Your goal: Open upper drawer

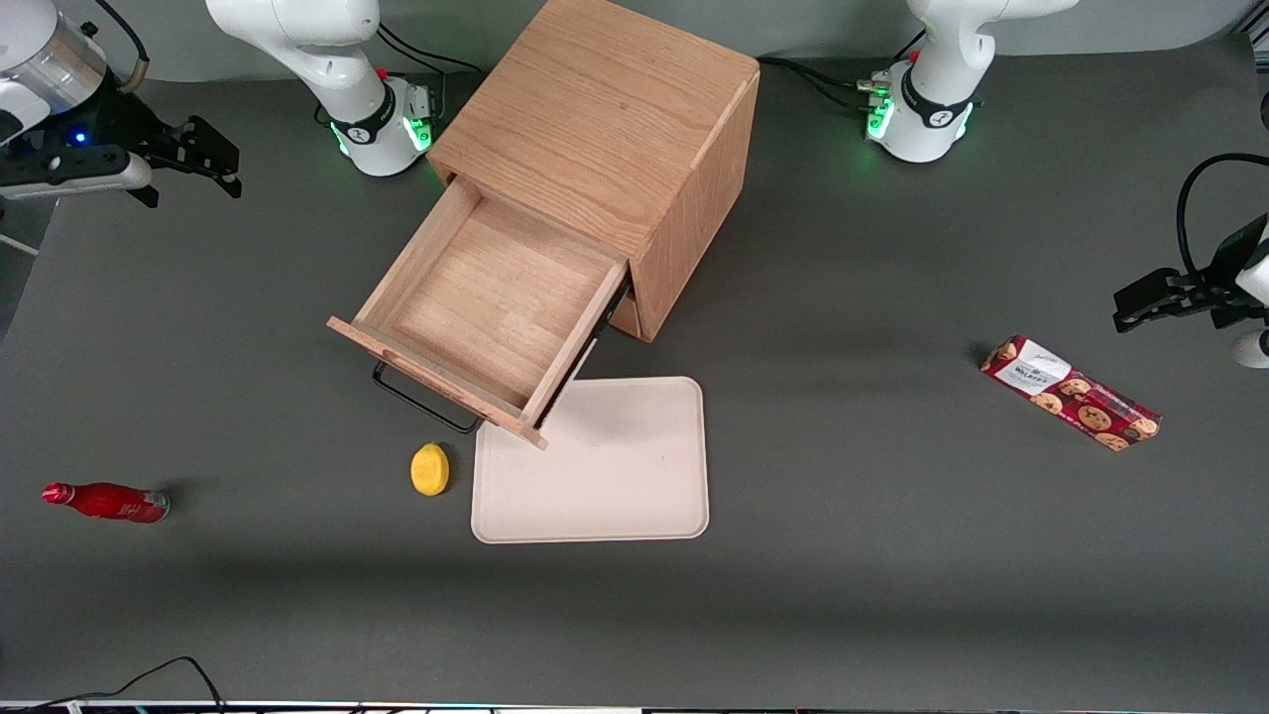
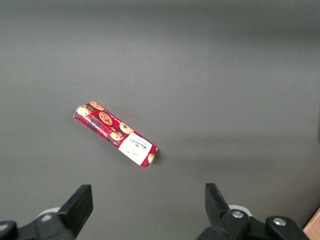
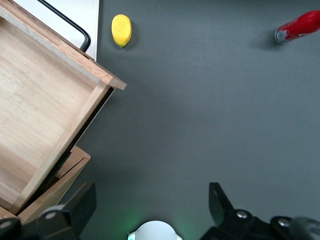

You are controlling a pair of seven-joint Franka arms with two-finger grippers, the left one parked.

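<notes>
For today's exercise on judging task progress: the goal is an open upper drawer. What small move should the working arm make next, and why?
Probably none on the drawer. The upper drawer is already pulled far out of the cabinet, its bare floor showing and its black handle free. The hand hangs open toward the working arm's end of the table, clear of everything. Holding there looks safest.

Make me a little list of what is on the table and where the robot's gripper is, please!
upper drawer: pulled far out of the oak cabinet, nothing inside
drawer handle: thin black wire on the front panel, nothing holding it
gripper: open, up in the air toward the working arm's end of the table, away from the drawer
tray: pale, flat, in front of the drawer, partly under it
lemon: yellow, beside the tray
red bottle: lying on its side, toward the working arm's end
cookie pack: red, toward the parked arm's end
</notes>
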